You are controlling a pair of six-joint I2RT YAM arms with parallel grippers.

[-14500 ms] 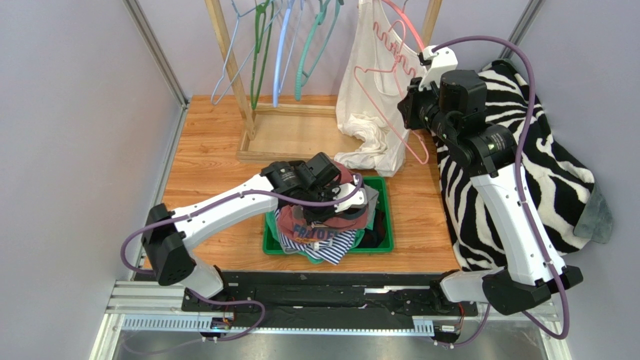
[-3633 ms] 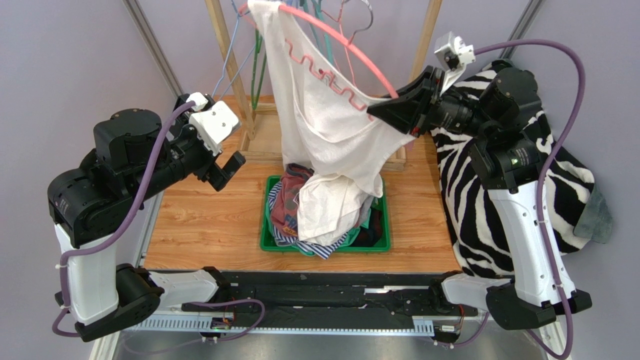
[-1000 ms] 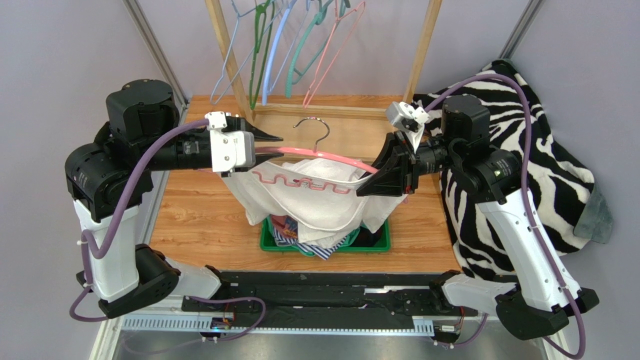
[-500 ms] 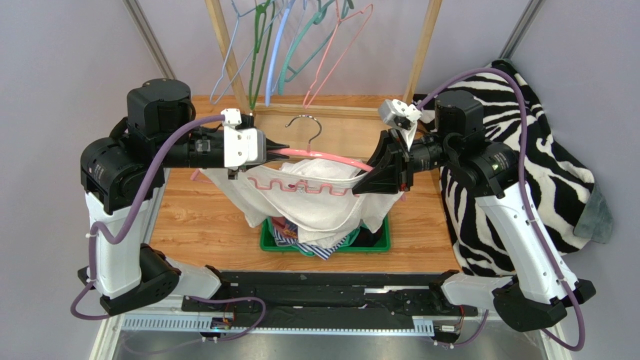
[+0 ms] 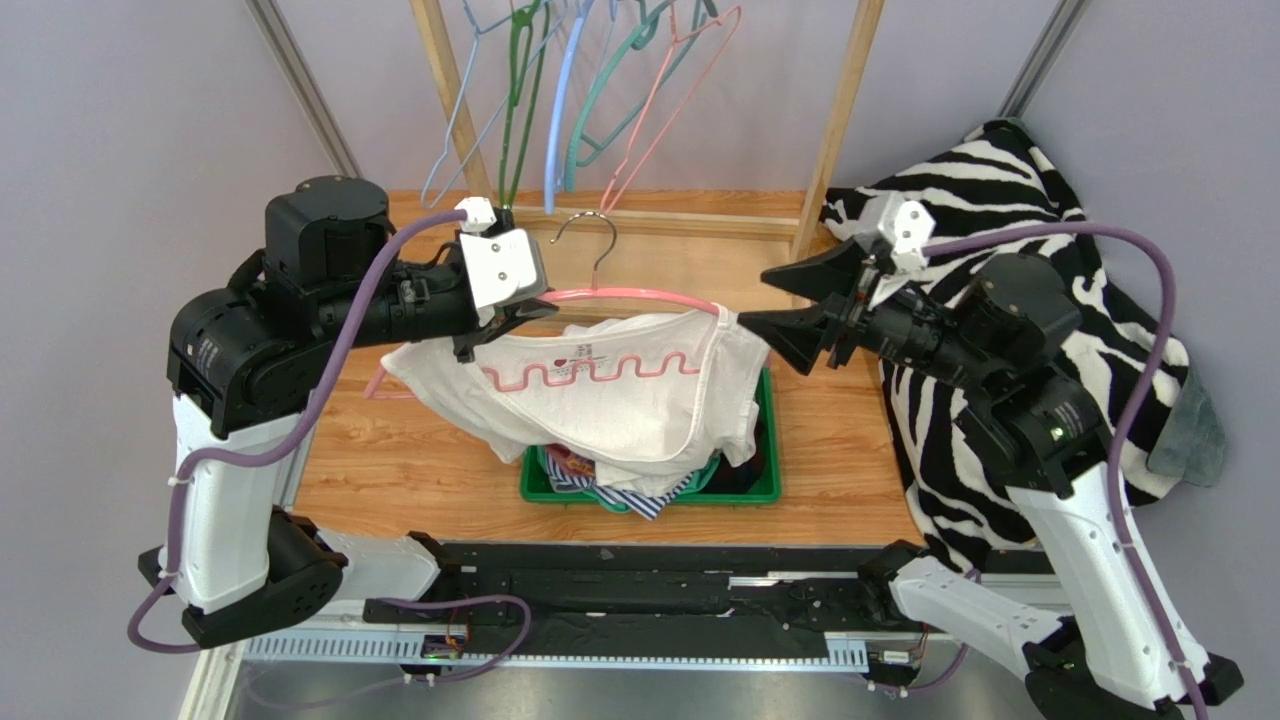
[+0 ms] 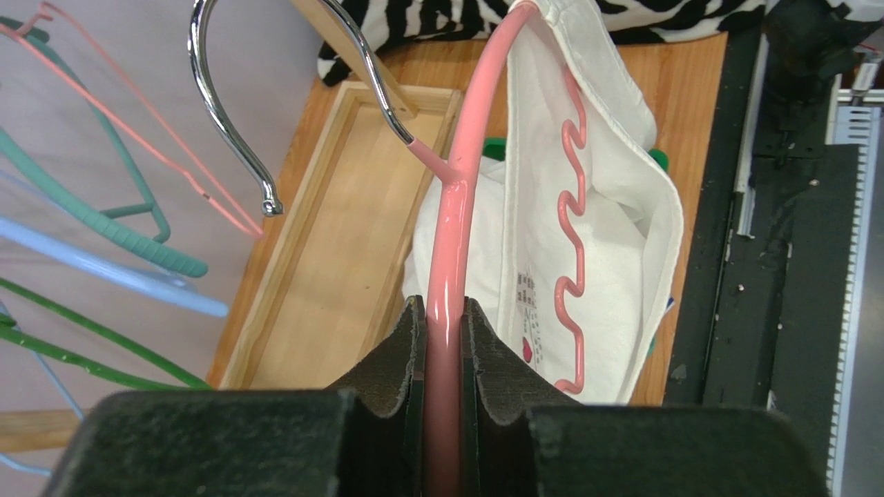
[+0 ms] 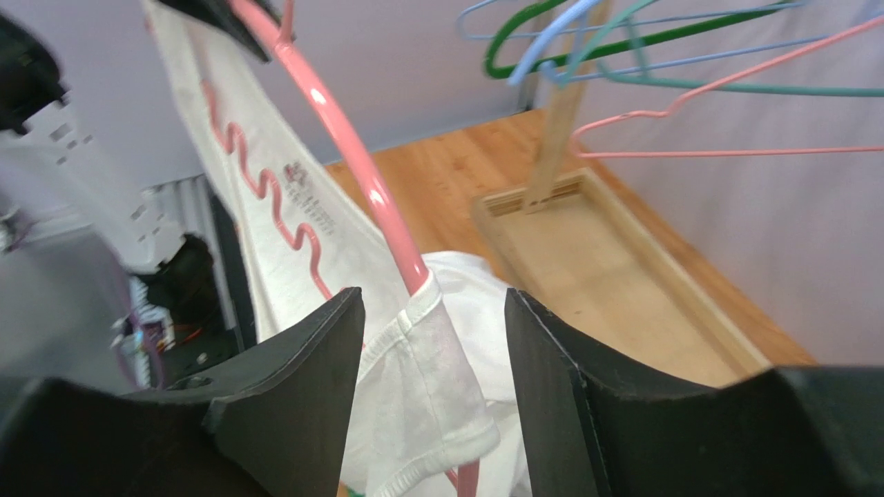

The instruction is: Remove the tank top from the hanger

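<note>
A white tank top (image 5: 601, 398) hangs on a pink hanger (image 5: 631, 299) that is held level above the bin. My left gripper (image 5: 508, 309) is shut on the hanger's left arm. In the left wrist view the pink bar (image 6: 457, 207) runs straight between the pressed pads (image 6: 410, 352), with the tank top (image 6: 612, 207) beyond. My right gripper (image 5: 756, 297) stands open just right of the hanger's right end. In the right wrist view the strap of the tank top (image 7: 431, 352) and the hanger (image 7: 342, 135) show between the spread fingers (image 7: 311, 362), which touch neither.
A green bin (image 5: 763, 483) of clothes sits under the tank top. Behind stands a wooden rack (image 5: 834, 113) with several coloured hangers (image 5: 564, 90). A zebra blanket (image 5: 1112, 360) lies to the right. The hanger's metal hook (image 6: 223, 104) points toward the rack.
The right gripper has opened, let go of the hanger's right end and drawn back to the right. The left gripper has closed on the hanger's left arm, and the hanger now sits more level.
</note>
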